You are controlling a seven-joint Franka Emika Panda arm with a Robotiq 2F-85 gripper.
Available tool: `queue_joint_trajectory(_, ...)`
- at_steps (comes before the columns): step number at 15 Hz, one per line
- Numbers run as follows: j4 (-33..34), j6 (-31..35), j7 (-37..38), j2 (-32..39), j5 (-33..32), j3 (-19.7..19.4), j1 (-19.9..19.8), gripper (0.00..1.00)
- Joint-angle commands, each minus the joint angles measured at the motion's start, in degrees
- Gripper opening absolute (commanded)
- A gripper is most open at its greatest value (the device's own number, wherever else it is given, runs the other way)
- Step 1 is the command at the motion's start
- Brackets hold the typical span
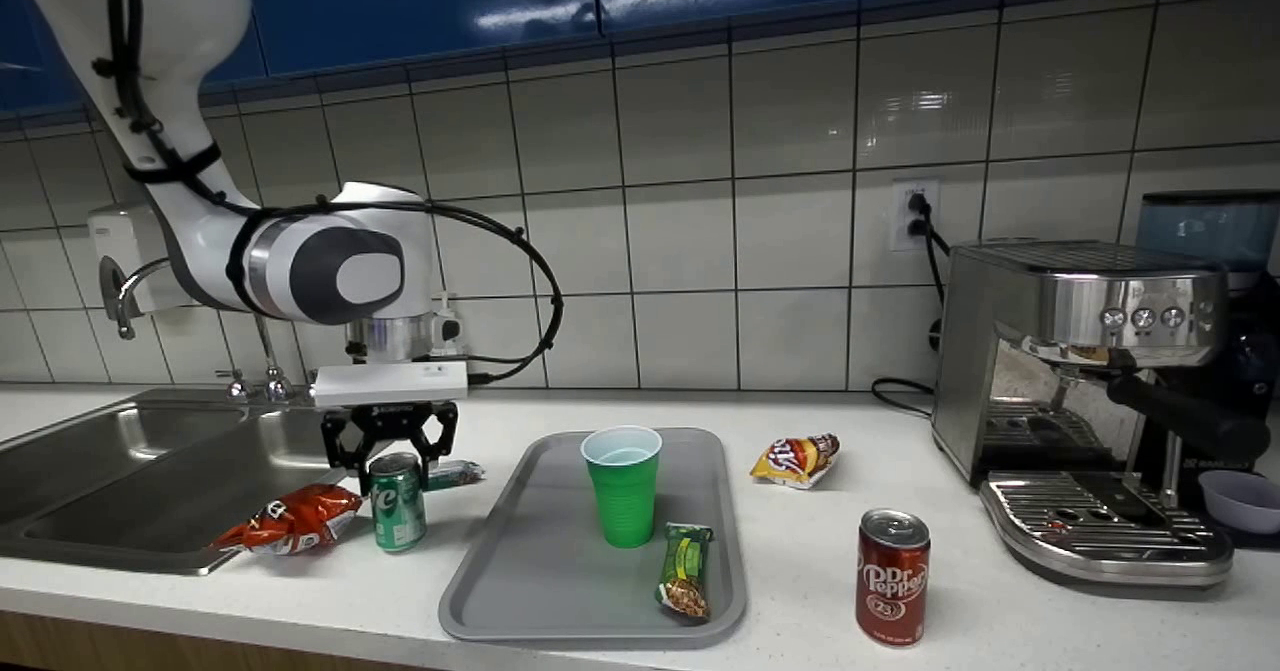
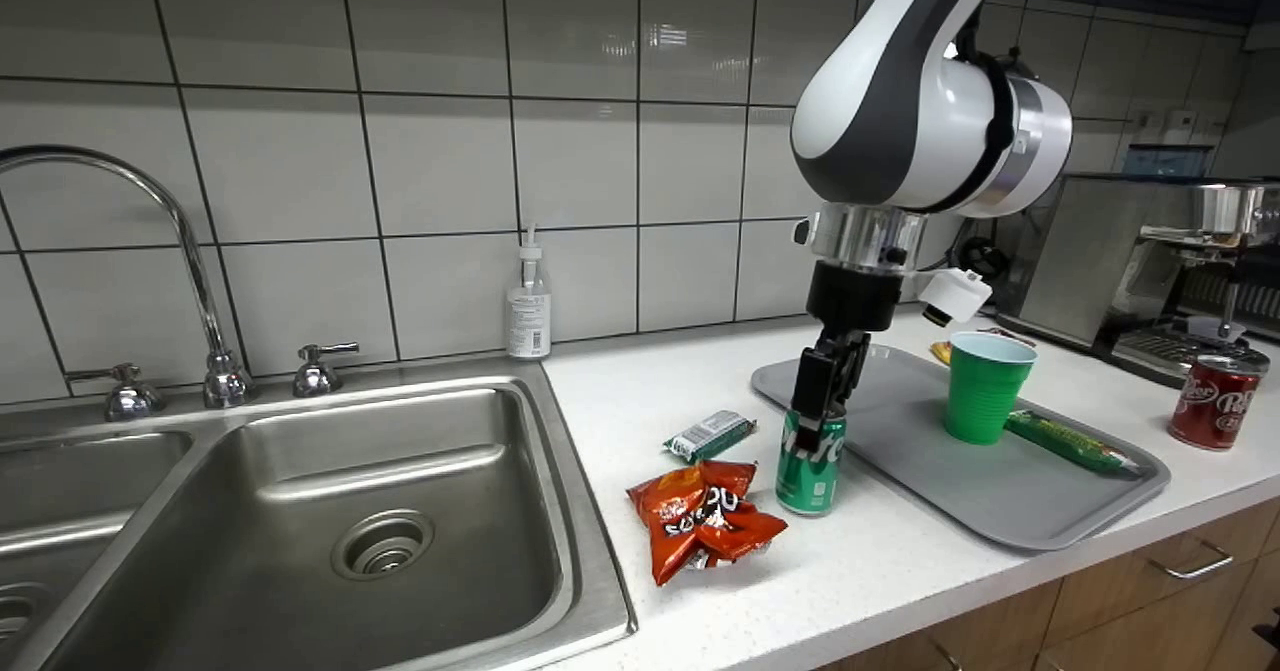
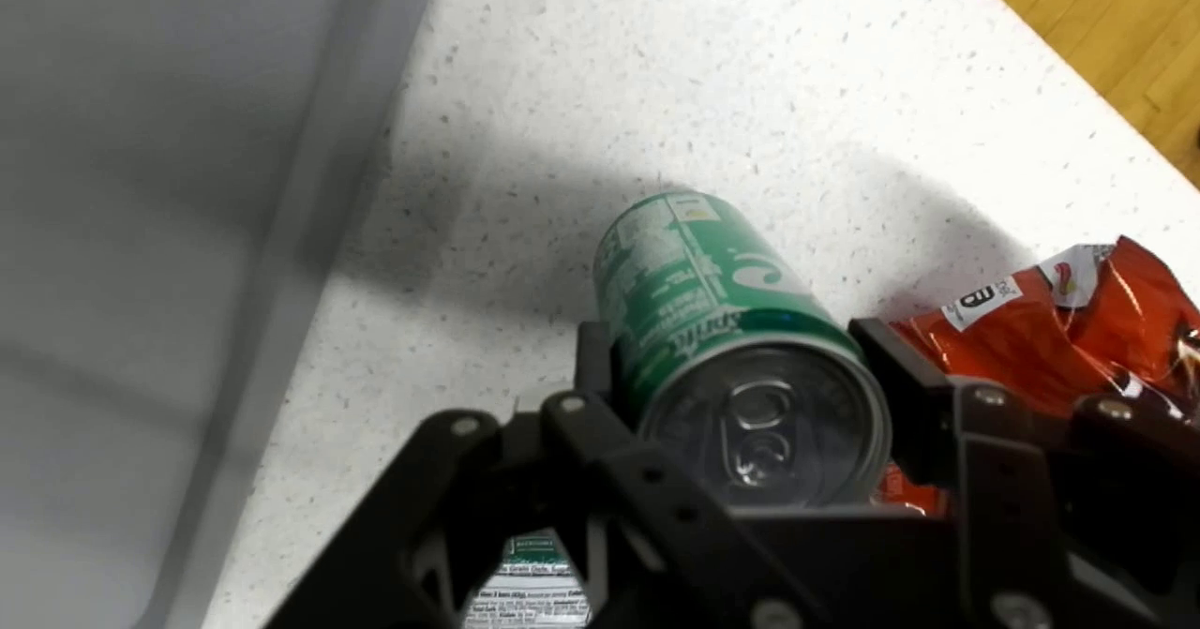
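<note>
A green Sprite can (image 1: 398, 519) stands upright on the white counter between the sink and the tray, seen in both exterior views. My gripper (image 1: 394, 479) reaches straight down over its top. In the wrist view the can (image 3: 698, 268) sits between the two black fingers (image 3: 594, 359), which press against its sides just below the rim, so the gripper is shut on it. Right beside it lies a red Doritos bag (image 2: 705, 523), close to one finger in the wrist view. A small green-and-white bar packet (image 2: 710, 437) lies just behind the can.
A grey tray (image 1: 540, 591) holds a green cup (image 1: 625, 496) and a green bar wrapper (image 1: 686, 566). Past it are a yellow snack bag (image 1: 797, 461), a Dr Pepper can (image 1: 893, 581) and a coffee machine (image 1: 1090, 291). A steel sink (image 2: 400, 471) lies on the opposite side.
</note>
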Motion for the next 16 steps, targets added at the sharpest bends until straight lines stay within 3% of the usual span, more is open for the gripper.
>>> queue_joint_trajectory(1, -0.85, -0.29, -0.84, -4.14, -0.25, 1.5, -1.7, 0.4)
queue_joint_trajectory(16, -1.06, -0.83, 0.76, -9.95, -0.68, -3.96, -3.53, 0.4)
